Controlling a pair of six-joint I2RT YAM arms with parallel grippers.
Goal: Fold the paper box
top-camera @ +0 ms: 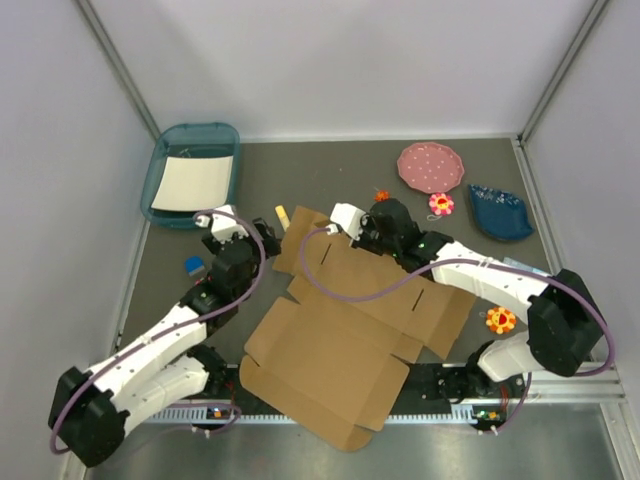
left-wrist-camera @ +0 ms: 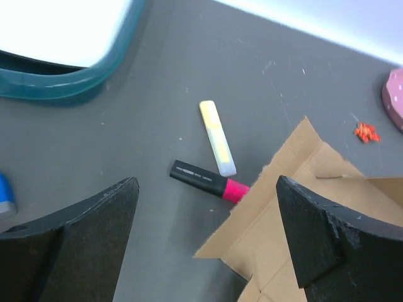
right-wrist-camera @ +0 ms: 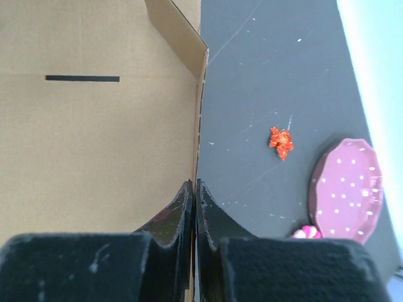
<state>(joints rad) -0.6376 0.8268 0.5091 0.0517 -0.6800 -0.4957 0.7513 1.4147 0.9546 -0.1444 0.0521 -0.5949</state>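
The paper box [top-camera: 340, 330] is a brown cardboard sheet lying mostly flat in the middle of the table, with its far wall partly raised. My right gripper [top-camera: 362, 228] is shut on the upright edge of that far wall; in the right wrist view the gripper [right-wrist-camera: 195, 184] pinches the thin cardboard edge, with the box panel [right-wrist-camera: 94, 138] to its left. My left gripper [top-camera: 222, 235] is open and empty just left of the box. In the left wrist view the gripper [left-wrist-camera: 206, 189] hovers over bare table, with a box flap corner [left-wrist-camera: 296, 207] near the right finger.
A teal tray [top-camera: 190, 175] with white paper stands far left. A yellow marker [left-wrist-camera: 218, 137] and a black-pink marker [left-wrist-camera: 208, 179] lie by the flap. A pink plate [top-camera: 432, 167], a blue leaf dish [top-camera: 500, 212], a red star [right-wrist-camera: 281, 143] and flower toys [top-camera: 441, 204] sit at the right.
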